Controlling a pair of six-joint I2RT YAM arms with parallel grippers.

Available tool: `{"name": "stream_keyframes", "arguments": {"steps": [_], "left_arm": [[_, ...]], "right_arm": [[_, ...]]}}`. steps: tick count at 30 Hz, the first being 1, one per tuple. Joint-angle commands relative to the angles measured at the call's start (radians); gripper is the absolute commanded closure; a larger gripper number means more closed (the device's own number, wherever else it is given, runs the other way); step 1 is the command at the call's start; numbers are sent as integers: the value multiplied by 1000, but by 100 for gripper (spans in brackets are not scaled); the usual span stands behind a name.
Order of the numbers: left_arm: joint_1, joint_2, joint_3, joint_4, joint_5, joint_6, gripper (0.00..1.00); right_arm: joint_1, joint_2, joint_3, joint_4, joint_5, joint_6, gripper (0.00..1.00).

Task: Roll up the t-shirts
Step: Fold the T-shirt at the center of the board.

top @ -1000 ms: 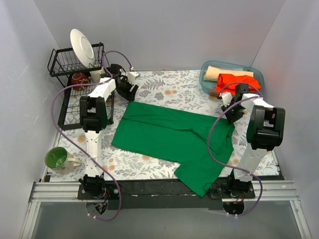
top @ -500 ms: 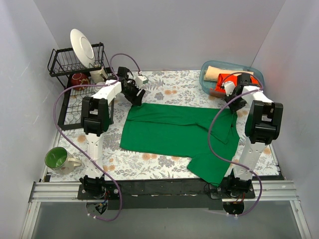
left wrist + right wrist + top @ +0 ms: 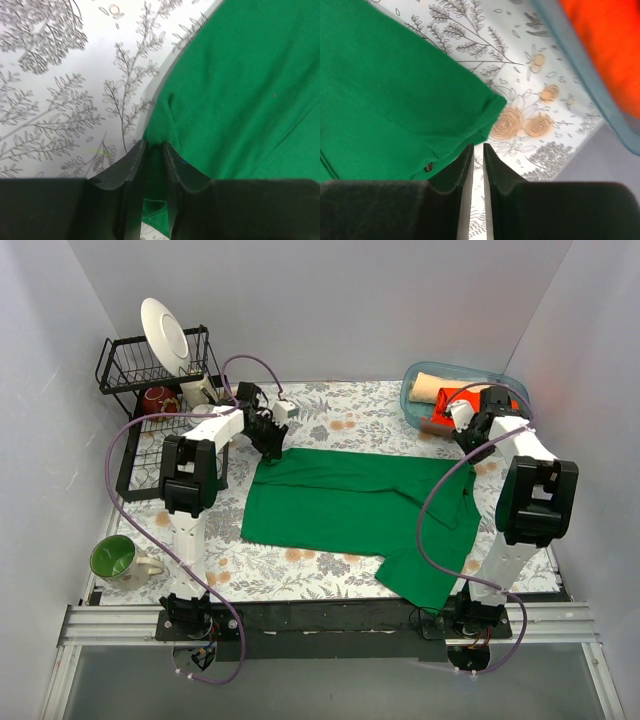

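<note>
Green tee [image 3: 350, 505] just pulled back, lies flatter; L gripper [image 3: 154, 145] clamped on tee's far-left corner, R gripper [image 3: 477, 146] closed to a slit, empty, beside tee's far-right corner, so spread looks ~done, rolling next

No text, label or number is readable.

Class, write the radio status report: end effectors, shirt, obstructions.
Left end effector shut on green t-shirt edge. Right end effector closed, empty, beside shirt corner. Shirt spread, unrolled. Right arm's cable crosses above it.
</note>
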Motion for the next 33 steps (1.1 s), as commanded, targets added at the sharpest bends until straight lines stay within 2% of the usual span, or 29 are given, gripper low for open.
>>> {"name": "stream_keyframes", "arguments": {"steps": [1, 4, 5, 9, 12, 13, 15, 16, 18, 19, 21, 26, 33], "left_arm": [[3, -118, -50, 1, 1, -16, 84], [4, -135, -69, 64, -60, -59, 81], [3, -141, -50, 76, -71, -63, 73], [3, -124, 32, 156, -146, -96, 64], [3, -117, 57, 243, -322, -112, 59], [7, -120, 65, 239, -320, -110, 59], [15, -153, 71, 182, -220, -94, 61], [15, -170, 60, 159, -121, -67, 63], [12, -202, 45, 61, -33, -42, 71], [11, -206, 36, 24, 7, -24, 84], [4, -203, 33, -78, 64, -19, 98], [4, -203, -47, -128, 110, -23, 100], [4, -118, -55, -64, 33, -45, 100]], "right_arm": [[21, 52, -2, 16, -18, -37, 86], [39, 98, 20, 11, -12, -62, 90], [42, 113, 23, 14, -10, -68, 90], [48, 144, 52, 17, -3, -73, 91], [50, 167, 57, 36, 2, -77, 91], [51, 172, 61, 40, 28, -76, 91], [51, 189, 67, 45, 39, -74, 91], [51, 192, 70, 46, 39, -71, 91], [53, 195, 72, 49, 42, -70, 91], [51, 196, 70, 52, 43, -66, 92], [51, 195, 69, 57, 43, -63, 92], [54, 199, 63, 56, 45, -54, 93], [64, 209, 83, 46, 54, -60, 93]]}}
